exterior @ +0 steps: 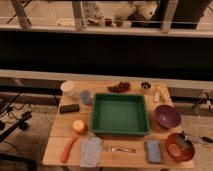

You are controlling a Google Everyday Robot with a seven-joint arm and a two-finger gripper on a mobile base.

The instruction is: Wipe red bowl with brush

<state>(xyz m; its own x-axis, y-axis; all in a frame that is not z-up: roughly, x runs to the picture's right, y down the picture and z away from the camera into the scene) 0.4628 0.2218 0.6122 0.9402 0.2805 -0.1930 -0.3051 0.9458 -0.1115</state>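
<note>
The red bowl [177, 148] sits at the table's front right corner, upright, with a lighter inside. My right gripper holds the brush [183, 140] over it. Its greyish head lies over the bowl's far right part, and its thin dark handle points right, past the table edge. My gripper's dark fingertips show at the right edge of the frame, at the handle's end.
A dark purple bowl [168, 116] stands just behind the red bowl. A green tray [142, 131] fills the table's middle. Along the front lie a blue-grey sponge [154, 151], a silver fork [120, 149], a grey cloth [91, 151] and an orange carrot-like piece [69, 149]. Cups and small items line the back.
</note>
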